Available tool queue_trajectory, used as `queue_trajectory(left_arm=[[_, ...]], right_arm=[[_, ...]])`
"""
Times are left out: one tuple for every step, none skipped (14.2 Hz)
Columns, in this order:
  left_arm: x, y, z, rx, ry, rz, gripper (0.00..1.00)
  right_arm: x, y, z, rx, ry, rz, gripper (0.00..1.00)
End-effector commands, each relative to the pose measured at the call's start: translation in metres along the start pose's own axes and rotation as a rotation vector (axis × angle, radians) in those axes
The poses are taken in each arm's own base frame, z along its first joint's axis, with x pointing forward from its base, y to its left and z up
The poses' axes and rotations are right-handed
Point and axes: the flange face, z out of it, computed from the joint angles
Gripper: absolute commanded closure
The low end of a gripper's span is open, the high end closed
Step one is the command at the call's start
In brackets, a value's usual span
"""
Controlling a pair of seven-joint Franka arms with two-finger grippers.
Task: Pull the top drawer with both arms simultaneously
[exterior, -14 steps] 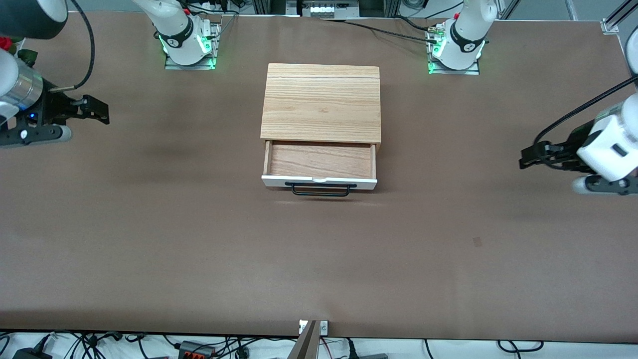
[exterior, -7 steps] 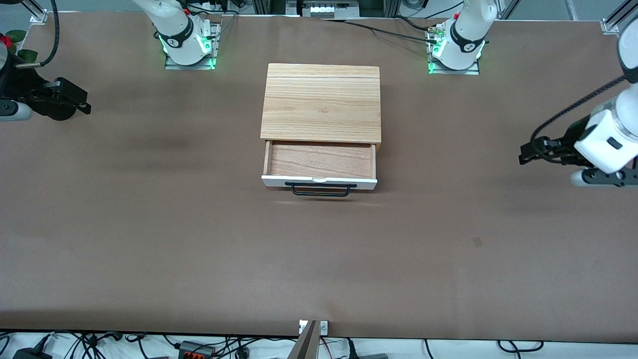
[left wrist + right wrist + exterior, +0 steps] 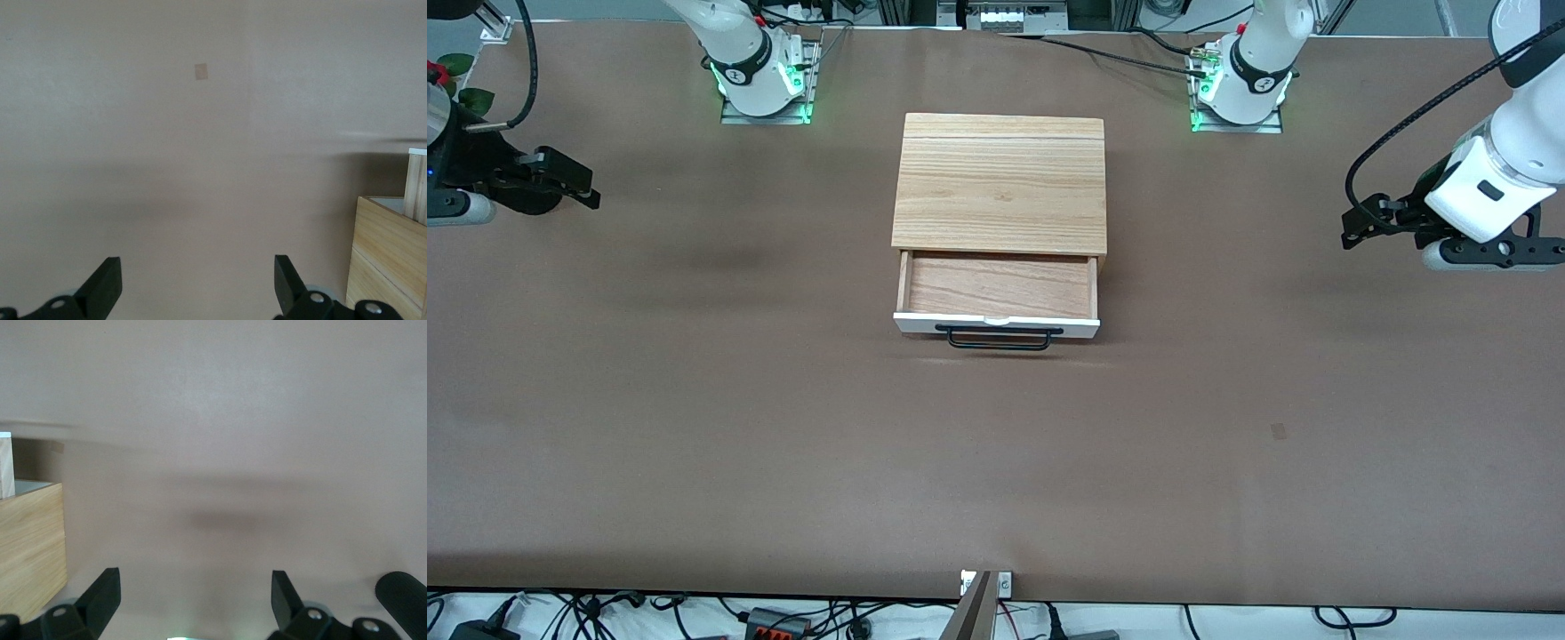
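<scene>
one top drawer is sitting pulled out of the wooden box at mid-table, its black handle facing the front camera. both grippers are hanging spread wide and holding nothing, the left gripper over the table's left-arm end, the right gripper over the right-arm end, each well apart from the drawer.

Your left pincer hangs spread wide over bare worktop; the wooden box shows just beside one finger.
</scene>
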Motion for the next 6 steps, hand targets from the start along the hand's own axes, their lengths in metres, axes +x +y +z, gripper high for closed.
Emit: queue_trajectory(left_arm=[[-0.0024, -0.0023, 0.0000, 0.016, 0.031, 0.013, 0.00], [-0.0008, -0.0024, 0.0001, 0.015, 0.033, 0.019, 0.00], [-0.0006, -0.0015, -0.0003, 0.015, 0.031, 0.028, 0.00], [-0.0009, -0.0023, 0.0007, 0.014, 0.027, 0.026, 0.00], [0.0001, -0.0023, 0.0015, 0.013, 0.027, 0.026, 0.00], [0.0008, -0.0024, 0.0025, 0.013, 0.024, 0.026, 0.00]], right_arm=[[0.0008, -0.0036, -0.0063, -0.005, 0.005, 0.010, 0.00], [0.0008, -0.0036, -0.0063, -0.005, 0.005, 0.016, 0.00], [0.0013, -0.0039, -0.0063, -0.002, 0.005, 0.042, 0.00], [0.0012, -0.0030, -0.0063, -0.003, 0.005, 0.074, 0.00], [0.0012, -0.0029, -0.0063, -0.003, 0.005, 0.080, 0.00], [0.0012, -0.0029, -0.0056, -0.003, 0.003, 0.079, 0.00]])
